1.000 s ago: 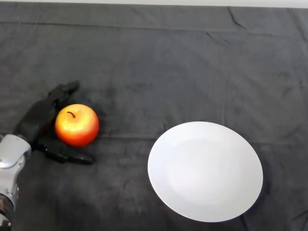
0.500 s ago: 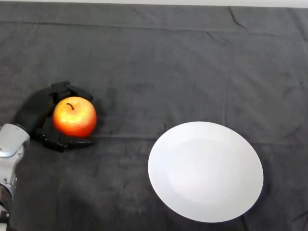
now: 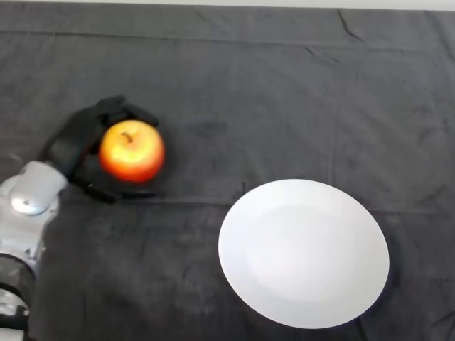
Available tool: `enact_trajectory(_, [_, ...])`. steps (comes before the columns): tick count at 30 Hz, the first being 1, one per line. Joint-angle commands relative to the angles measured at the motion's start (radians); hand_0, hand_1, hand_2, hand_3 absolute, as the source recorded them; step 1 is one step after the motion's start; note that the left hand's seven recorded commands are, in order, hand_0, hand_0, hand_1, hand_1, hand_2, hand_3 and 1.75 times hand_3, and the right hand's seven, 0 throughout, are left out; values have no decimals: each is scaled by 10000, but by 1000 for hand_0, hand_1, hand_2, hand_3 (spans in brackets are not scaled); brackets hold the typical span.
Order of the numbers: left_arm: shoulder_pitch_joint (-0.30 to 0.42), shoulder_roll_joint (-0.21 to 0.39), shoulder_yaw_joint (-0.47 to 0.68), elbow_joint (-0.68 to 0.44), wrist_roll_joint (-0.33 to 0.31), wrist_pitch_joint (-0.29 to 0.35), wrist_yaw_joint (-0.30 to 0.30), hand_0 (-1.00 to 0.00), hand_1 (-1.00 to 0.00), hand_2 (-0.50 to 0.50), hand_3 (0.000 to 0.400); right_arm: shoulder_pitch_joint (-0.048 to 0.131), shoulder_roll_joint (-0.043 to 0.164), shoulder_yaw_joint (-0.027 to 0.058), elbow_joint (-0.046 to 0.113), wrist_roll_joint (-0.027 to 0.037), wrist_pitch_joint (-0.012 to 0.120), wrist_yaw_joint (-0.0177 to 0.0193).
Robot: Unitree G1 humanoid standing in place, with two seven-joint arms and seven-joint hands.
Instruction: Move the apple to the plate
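Hand (image 3: 77, 145) curled round apple (image 3: 131, 151), fingers over its far side, thumb under its near side. Apple red-yellow, stem up, well left of plate (image 3: 303, 252) and a little beyond it. Plate white, bare, flat on cloth (image 3: 284, 99). Arm (image 3: 25, 220) enters left of plate, near edge.

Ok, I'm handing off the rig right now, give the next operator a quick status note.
Left hand: shut on the apple, fingers curled over its top and thumb under it.
Apple: at the left of the table, in the hand, well apart from the plate.
Plate: white, to the lower right, nothing on it.
Done: apple grasped.
Left: carry it right to the plate, set it down, release.
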Motion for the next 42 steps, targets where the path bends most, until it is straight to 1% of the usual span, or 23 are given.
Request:
enact_trajectory(1, [481,-26,-199,-594,348,-173,235,-1000,-1000,0,400,335,-61,-96,27,81,50,37])
enact_trajectory(8, [804,-289,-658,-1787,864,-50,692,-1000,-1000,0,400,364,-63,-103,-27,88,71,43])
enact_trajectory(15, [1052,-554,-1158,-2595,1143,164,876,-1000,-1000,0,400,391,-66,-110,-81,95,93,51])
enact_trajectory(26, [1269,-855,-1976,-3438,1228,634,900,-1000,-1000,0,400,427,-69,-121,-154,102,127,62])
enact_trajectory(35, [1385,-1108,-2887,-3901,1207,1065,1040,-1000,-1000,0,400,450,-70,-128,-203,106,152,71])
enact_trajectory(42, [1427,-1224,-3740,-3895,1076,1201,1218,-1000,-1000,0,400,462,-71,-133,-229,108,166,77])
